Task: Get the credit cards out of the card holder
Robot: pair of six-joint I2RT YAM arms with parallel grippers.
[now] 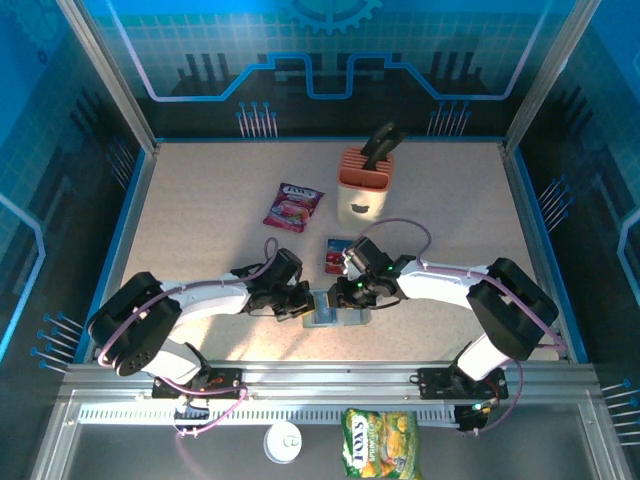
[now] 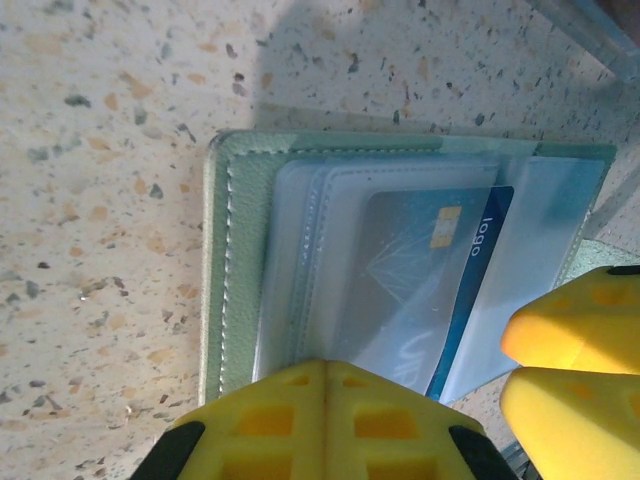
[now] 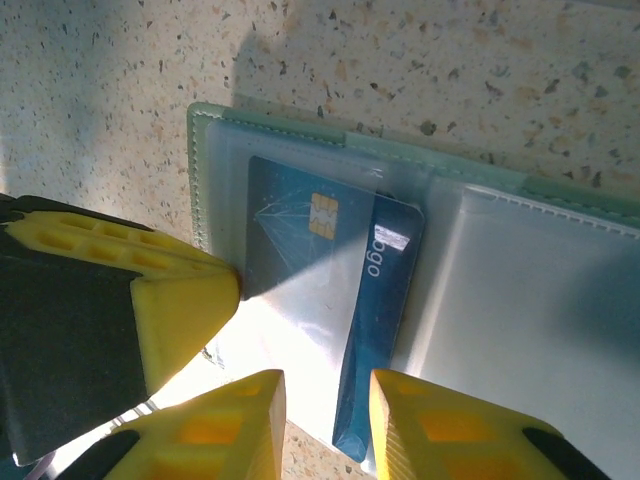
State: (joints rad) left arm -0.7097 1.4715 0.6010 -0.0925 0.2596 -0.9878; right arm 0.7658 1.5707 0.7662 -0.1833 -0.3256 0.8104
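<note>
Card holder (image 2: 235,270) lies open (blue card (image 3: 290,230) reads "logo"); left fingers (image 2: 320,430) closed, right fingers (image 3: 440,430) parted.

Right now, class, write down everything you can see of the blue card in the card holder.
The blue card is a thin, glossy plastic rectangle with a gold chip and the printed word "logo" near one edge. It lies flat in the open card holder, mostly under a clear sleeve, slightly skewed. One end pokes past the holder's edge, between the parted fingers of the right gripper. The left gripper sits shut at the holder's edge.
</note>
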